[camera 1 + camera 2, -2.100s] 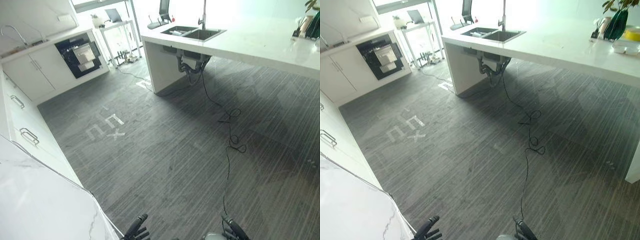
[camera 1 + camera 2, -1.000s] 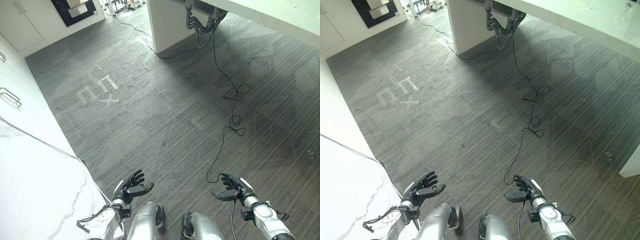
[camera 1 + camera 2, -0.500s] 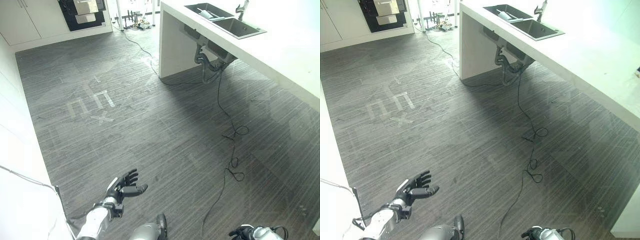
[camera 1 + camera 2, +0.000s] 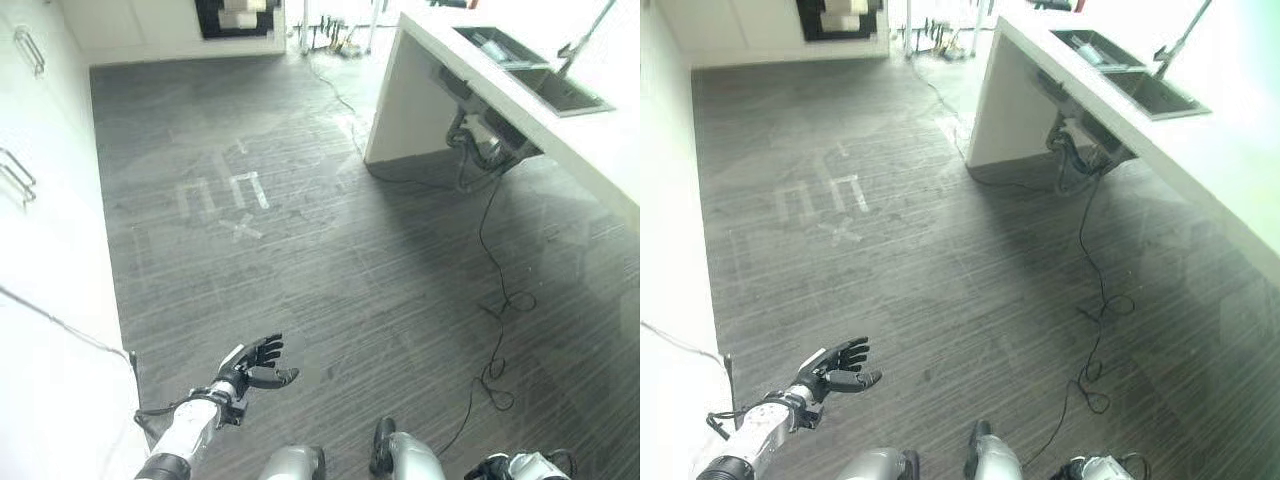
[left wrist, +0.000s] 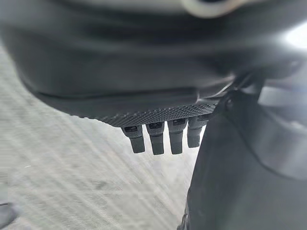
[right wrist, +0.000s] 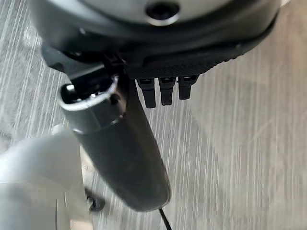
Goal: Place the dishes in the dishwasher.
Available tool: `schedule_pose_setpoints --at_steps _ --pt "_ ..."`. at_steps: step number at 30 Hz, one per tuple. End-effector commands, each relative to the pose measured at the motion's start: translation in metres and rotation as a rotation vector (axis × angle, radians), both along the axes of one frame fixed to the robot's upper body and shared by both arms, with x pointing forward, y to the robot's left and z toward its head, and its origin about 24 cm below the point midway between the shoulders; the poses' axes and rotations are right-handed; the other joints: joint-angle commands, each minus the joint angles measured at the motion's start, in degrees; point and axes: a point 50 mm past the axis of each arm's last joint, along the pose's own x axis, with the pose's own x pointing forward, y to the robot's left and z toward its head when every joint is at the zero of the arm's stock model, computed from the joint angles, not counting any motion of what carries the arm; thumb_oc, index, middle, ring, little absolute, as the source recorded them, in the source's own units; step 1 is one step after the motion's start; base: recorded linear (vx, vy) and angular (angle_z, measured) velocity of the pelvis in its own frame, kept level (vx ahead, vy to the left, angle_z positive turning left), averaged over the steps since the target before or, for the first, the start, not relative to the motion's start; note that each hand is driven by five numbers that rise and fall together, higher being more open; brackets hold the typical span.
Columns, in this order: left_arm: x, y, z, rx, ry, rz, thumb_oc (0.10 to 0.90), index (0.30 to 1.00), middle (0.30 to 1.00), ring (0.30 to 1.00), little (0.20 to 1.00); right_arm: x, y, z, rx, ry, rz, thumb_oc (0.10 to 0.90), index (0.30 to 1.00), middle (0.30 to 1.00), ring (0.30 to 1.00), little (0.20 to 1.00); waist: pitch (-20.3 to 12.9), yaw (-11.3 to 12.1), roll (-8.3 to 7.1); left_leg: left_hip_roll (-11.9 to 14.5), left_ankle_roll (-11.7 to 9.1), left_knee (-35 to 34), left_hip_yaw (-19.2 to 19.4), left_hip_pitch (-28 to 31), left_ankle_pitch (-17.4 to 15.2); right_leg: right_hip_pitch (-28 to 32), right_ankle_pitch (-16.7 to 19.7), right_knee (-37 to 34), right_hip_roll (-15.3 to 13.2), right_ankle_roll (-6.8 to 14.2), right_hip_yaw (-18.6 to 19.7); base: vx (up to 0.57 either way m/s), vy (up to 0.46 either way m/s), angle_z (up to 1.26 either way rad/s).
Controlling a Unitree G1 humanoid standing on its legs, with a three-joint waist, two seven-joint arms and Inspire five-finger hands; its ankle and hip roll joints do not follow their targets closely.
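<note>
Two dark hands hang over a grey, fine-striped wood-grain floor (image 4: 330, 260), and neither carries anything. The left hand (image 4: 256, 362) is held out low beside the long white cabinet front (image 4: 50, 230) with its slim metal bar handles (image 4: 14, 175); its fingers (image 5: 153, 140) are straight and spread, the thumb apart from them. The right hand (image 6: 163, 72) shows in its own wrist view with short ribbed fingertips pointing down toward the floor, loose and open, holding nothing. Pale tape marks (image 4: 222, 197), angular and brushed-looking, lie on the floor between the cabinets and the white smooth stone-like counter (image 4: 470, 75). That counter holds a dark rectangular double sink (image 4: 1130, 72) with a thin metal tap (image 4: 1180, 40); something pale lies in the far basin, too small to tell whether it is dishes. A black-fronted built-in dishwasher (image 4: 238, 15) sits in the far cabinet run, well apart from both hands
</note>
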Motion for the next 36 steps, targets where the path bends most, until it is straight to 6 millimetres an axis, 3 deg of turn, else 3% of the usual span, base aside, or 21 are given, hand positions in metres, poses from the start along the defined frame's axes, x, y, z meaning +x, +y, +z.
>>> schedule_pose_setpoints --at_steps 1,7,12,14,15,16,18,19,23,24,27,29,30,32,34,36 --pt "0.030 -0.026 0.036 -0.103 -0.243 -0.045 0.800 0.900 0.900 0.900 0.900 0.071 -0.018 0.069 -0.194 -0.534 0.027 0.800 0.900 0.900 0.900 0.900 -1.3 -3.1 2.08 5.7 -8.1 -4.8 -0.5 0.3 -0.8 9.3 -4.7 -5.7 1.5 1.5 1.2 -0.01 0.077 -0.42" --pt "0.016 -0.022 0.029 -0.136 -0.233 -0.025 0.800 0.900 0.900 0.900 0.900 0.067 -0.004 0.077 -0.130 -0.706 0.055 0.800 0.900 0.900 0.900 0.900 -1.2 -5.6 3.03 5.0 -7.3 -4.8 1.2 2.6 -2.2 10.0 -5.2 -5.7 0.9 1.6 2.2 0.08 0.132 -0.14" --pt "0.015 -0.023 0.026 -0.126 -0.218 -0.039 0.800 0.900 0.900 0.900 0.900 0.072 0.010 0.084 -0.078 -0.817 0.005 0.800 0.900 0.900 0.900 0.900 -1.2 -6.4 4.44 4.0 -5.4 -4.8 -0.1 3.6 -2.7 12.9 -5.1 -5.7 3.1 0.6 2.7 0.12 0.140 -0.06" --pt "0.016 -0.026 0.026 -0.121 -0.211 -0.051 0.800 0.900 0.900 0.900 0.900 0.074 0.015 0.088 -0.059 -0.856 -0.015 0.800 0.900 0.900 0.900 0.900 -1.1 -6.8 5.16 3.0 -4.0 -4.8 -0.3 3.7 -2.9 11.5 -5.1 1.1 4.0 0.2 2.8 0.15 0.224 0.03" --pt "0.015 -0.028 0.026 -0.117 -0.209 -0.063 0.800 0.900 0.900 0.900 0.900 0.074 0.018 0.090 -0.050 -0.869 -0.017 0.800 0.900 0.900 0.900 0.900 -0.7 -7.1 5.41 2.0 -3.0 -4.8 -0.4 3.9 -3.2 8.7 -4.3 9.3 4.3 0.6 3.0 0.14 0.210 0.08" --pt "0.015 -0.029 0.025 -0.117 -0.207 -0.066 0.800 0.900 0.900 0.900 0.900 0.074 0.019 0.090 -0.048 -0.872 -0.016 0.800 0.900 0.900 0.900 0.900 -0.4 -7.2 5.26 1.5 -2.8 -4.8 -0.5 4.2 -3.4 8.1 -4.4 11.3 4.2 0.7 3.1 0.17 0.200 0.07" --pt "0.010 -0.030 0.023 -0.118 -0.196 -0.058 0.800 0.900 0.900 0.900 0.900 0.074 0.022 0.091 -0.026 -0.878 -0.007 0.800 0.900 0.900 0.900 0.900 0.3 -7.4 5.77 0.9 -2.5 -4.8 -0.7 5.3 -4.0 4.4 -1.2 16.7 3.7 1.0 1.9 0.21 0.137 0.05" --pt "0.007 -0.030 0.021 -0.130 -0.192 -0.043 0.800 0.900 0.900 0.900 0.900 0.075 0.024 0.091 -0.005 -0.877 0.002 0.800 0.900 0.900 0.900 0.900 0.8 -7.6 5.80 0.4 -2.7 -4.8 -0.5 6.6 -4.5 2.3 1.3 15.0 2.9 1.1 0.5 0.31 0.061 -0.14" --pt "0.001 -0.025 0.017 -0.134 -0.175 -0.045 0.800 0.900 0.900 0.900 0.900 0.073 0.021 0.092 0.024 -0.877 0.012 0.800 0.900 0.900 0.900 0.900 2.0 -9.4 4.65 -1.6 -4.2 -4.8 -2.9 11.5 -7.3 0.4 7.0 -5.6 1.6 3.0 -0.3 0.49 -0.137 -0.22" --pt "-0.001 -0.024 0.014 -0.131 -0.166 -0.044 0.800 0.900 0.900 0.900 0.900 0.071 0.019 0.091 0.043 -0.878 0.000 0.800 0.900 0.900 0.900 0.900 2.0 -9.6 3.32 -2.6 -4.6 -4.8 -3.2 13.4 -9.0 -4.3 7.8 -5.7 -1.5 4.2 1.2 0.71 -0.336 0.41" --pt "-0.006 -0.023 0.011 -0.123 -0.159 -0.041 0.800 0.900 0.900 0.900 0.900 0.067 0.016 0.092 0.070 -0.876 -0.022 0.800 0.900 0.900 0.900 0.900 0.4 -10.2 1.95 -3.1 -6.0 -4.8 -4.1 17.4 -11.0 -2.1 5.6 -5.7 -0.5 3.5 3.6 0.66 -0.336 0.21" --pt "-0.009 -0.024 0.008 -0.126 -0.145 -0.031 0.800 0.900 0.900 0.900 0.900 0.067 0.012 0.092 0.072 -0.863 -0.021 0.800 0.900 0.900 0.900 0.900 -1.3 -10.7 2.72 -1.3 -8.8 -4.7 -3.8 21.9 -7.9 -0.2 3.4 -5.7 1.8 1.3 4.0 0.52 -0.210 0.24" --pt "-0.010 -0.025 0.006 -0.123 -0.138 -0.025 0.800 0.900 0.900 0.900 0.900 0.068 0.011 0.093 0.081 -0.865 -0.016 0.800 0.900 0.900 0.900 0.900 -2.0 -10.8 3.35 0.3 -11.3 -0.6 -4.0 22.0 -3.6 1.1 2.0 -5.7 3.1 -0.2 3.2 0.50 -0.230 0.27" --pt "-0.012 -0.027 0.004 -0.143 -0.140 -0.007 0.800 0.900 0.900 0.900 0.900 0.070 0.008 0.097 0.074 -0.886 -0.001 0.800 0.900 0.900 0.900 0.900 -2.7 -10.8 3.31 2.6 -14.0 10.7 -3.2 18.3 4.4 3.0 -0.5 -5.7 4.1 -2.5 2.8 0.38 -0.209 0.15" --pt "-0.013 -0.027 0.003 -0.161 -0.140 0.005 0.800 0.900 0.900 0.900 0.900 0.070 0.005 0.101 0.054 -0.894 0.023 0.800 0.900 0.900 0.900 0.900 -2.4 -10.1 2.07 4.7 -14.6 25.8 -1.5 9.4 7.9 5.8 -3.2 -5.7 3.3 -4.5 2.6 0.31 -0.192 -0.26" --pt "-0.011 -0.029 0.004 -0.177 -0.146 -0.001 0.800 0.900 0.900 0.900 0.900 0.073 0.002 0.105 0.047 -0.907 0.031 0.800 0.900 0.900 0.900 0.900 -1.2 -9.8 2.01 7.6 -13.6 33.0 -0.5 2.0 6.8 8.4 -5.3 -5.7 4.1 -6.0 2.2 0.30 -0.128 -0.26"
